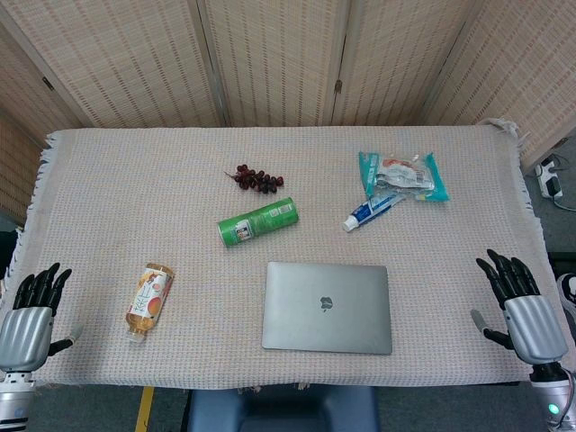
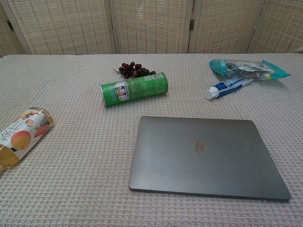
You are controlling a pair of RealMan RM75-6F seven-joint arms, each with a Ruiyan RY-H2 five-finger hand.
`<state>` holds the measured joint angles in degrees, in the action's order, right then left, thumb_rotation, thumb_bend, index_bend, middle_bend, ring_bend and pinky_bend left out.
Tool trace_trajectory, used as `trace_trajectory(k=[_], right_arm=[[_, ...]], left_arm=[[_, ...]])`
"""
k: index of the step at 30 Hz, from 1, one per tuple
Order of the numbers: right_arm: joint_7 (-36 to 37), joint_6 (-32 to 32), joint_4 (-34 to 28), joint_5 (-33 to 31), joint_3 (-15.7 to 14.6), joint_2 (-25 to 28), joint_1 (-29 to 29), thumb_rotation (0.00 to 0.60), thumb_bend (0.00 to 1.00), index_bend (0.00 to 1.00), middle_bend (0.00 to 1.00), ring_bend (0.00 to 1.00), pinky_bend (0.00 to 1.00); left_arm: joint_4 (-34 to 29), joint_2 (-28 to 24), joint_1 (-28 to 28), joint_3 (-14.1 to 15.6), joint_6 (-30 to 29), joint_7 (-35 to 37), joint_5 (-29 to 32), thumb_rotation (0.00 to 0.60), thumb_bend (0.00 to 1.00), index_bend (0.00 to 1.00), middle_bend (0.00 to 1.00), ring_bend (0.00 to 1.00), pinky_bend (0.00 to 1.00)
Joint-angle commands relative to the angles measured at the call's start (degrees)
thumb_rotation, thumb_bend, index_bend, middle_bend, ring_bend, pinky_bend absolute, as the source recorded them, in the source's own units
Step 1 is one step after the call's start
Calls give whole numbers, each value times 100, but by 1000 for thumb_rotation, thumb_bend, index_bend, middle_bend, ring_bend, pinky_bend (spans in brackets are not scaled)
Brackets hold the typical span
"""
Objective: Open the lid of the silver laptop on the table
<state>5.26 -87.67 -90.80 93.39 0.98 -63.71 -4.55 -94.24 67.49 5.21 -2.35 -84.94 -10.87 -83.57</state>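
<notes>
The silver laptop [image 1: 327,307] [image 2: 206,156] lies flat near the table's front edge, lid down, logo facing up. My left hand [image 1: 31,310] hovers at the front left corner of the table, fingers spread and holding nothing. At the front right corner my right hand [image 1: 522,308] is likewise spread and empty. Both hands are far from the laptop, one on each side. Neither hand shows in the chest view.
A green can [image 1: 257,222] [image 2: 134,88] lies on its side behind the laptop, with dark grapes [image 1: 256,178] [image 2: 134,70] beyond it. A juice bottle [image 1: 148,301] [image 2: 20,135] lies at the left. A toothpaste tube [image 1: 372,211] [image 2: 228,87] and teal packet [image 1: 402,175] [image 2: 247,68] sit at the back right.
</notes>
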Motion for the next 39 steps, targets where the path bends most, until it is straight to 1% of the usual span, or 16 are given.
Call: trace_trajectory(k=[1,7,11,14,19,20,26,27,32,39], right_arm=[[-17,60,-18,-3,-12,-2,-30,600,398,0,0,11,0],[-37,88,-72,110,-51,-9,-69,600,398,0,0,15,0],[-83,228,-152,382,-141,-24,-204,600,397,0,0,18,0],[-149,491,-233,591,-235,-66,-377,600,398,0,0,17,0],[-477,982,-367,851,-349,-118,-676,600,398,0,0,17,0],[-639,1210,-425,1007,-391,-191,-830,600,398,0,0,17,0],[-1056,2059,-564,1064,-432,-604,-1306,600,390,0,0,14,0],[-1104,2144,-559,1055,-426,-691,-1358,600,381,0,0,14,0],[-1271,2443,-425,1012,-423,-1158,-1566,600,243,0,0,0,0],[-1462,2800,-234,927,-419,-1635,-1837,600,217,0,0,0,0]], left_arm=[[-5,-3,26,2,71,-51,55,600,293,30,0,0,0],[118,64,13,-15,-3,44,1,600,293,34,0,0,0],[126,57,4,14,10,78,-24,600,293,38,0,0,0],[117,48,-13,45,-18,103,-85,600,294,38,0,0,0],[144,27,-48,78,-61,166,-140,600,294,38,0,0,0],[146,21,-68,82,-91,197,-146,600,294,38,0,0,0],[185,49,-102,127,-143,250,-244,600,293,38,0,0,0],[189,51,-107,136,-148,253,-258,600,293,38,0,0,0],[212,40,-144,166,-201,314,-323,600,294,37,0,0,0],[217,40,-156,194,-180,357,-357,600,293,38,0,0,0]])
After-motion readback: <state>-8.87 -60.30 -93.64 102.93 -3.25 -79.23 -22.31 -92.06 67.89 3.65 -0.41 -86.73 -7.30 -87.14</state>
